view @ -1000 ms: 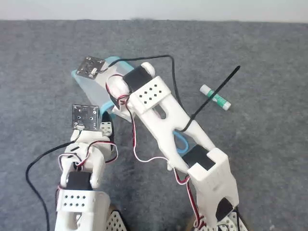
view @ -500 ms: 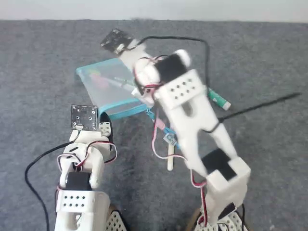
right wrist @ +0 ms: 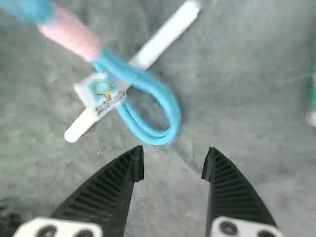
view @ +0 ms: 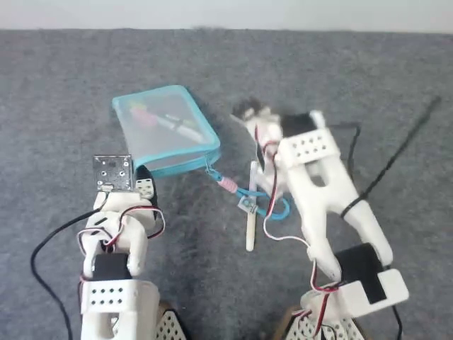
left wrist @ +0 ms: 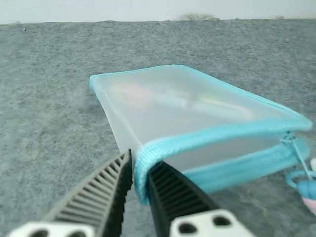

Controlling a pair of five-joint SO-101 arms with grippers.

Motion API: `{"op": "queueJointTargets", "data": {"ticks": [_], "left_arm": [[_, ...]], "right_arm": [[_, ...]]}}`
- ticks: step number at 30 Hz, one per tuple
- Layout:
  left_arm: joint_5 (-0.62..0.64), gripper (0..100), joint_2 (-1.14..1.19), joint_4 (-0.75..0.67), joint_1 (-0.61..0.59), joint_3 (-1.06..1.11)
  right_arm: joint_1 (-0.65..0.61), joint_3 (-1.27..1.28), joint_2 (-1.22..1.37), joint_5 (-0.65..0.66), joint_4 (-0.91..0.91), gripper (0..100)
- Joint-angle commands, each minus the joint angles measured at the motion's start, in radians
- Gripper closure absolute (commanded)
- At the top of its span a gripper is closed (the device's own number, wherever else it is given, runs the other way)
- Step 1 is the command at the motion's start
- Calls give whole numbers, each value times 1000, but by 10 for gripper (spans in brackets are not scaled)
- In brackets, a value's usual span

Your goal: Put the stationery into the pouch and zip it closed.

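On the grey carpet-like tabletop, the left jaws are pinched almost together on the near corner of the translucent plastic pouch with turquoise zip trim. The trim itself is caught between them, and coloured stationery shows through the pouch wall beyond them. Just ahead of the right jaws and below them, a slim white stick, perhaps a pen, lies on the tabletop outside the pouch. Across it lies the bright blue cord loop of the zip pull, the thing nearest the right jaws' tips. A small white printed tag and a pink bead sit farther out along the cord.

Loading looks unfinished, since the white stick has yet to go in, and zipping comes after that. The next move calls for the right jaws to come down on the stick without snagging the cord, while the left jaws anchor the pouch. I cannot tell how far the zip is open.

The right jaws are about half open over loop and stick, holding and touching nothing.
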Motion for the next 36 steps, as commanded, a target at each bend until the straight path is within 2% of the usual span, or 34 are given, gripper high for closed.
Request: {"op": "queueJointTargets", "data": {"ticks": [1,14,26,36], "left_arm": [[14,987,-14,-34,-11,-33],[9,987,-14,-34,-11,-35],[9,987,-14,-34,-11,-35],[12,987,-14,-32,-11,-35]], "right_arm": [[-16,178,-79,-52,-147,794],[-252,229,-71,-416,-206,794],[-343,296,-70,-434,-291,794],[-338,304,-70,-430,-294,794]]}}
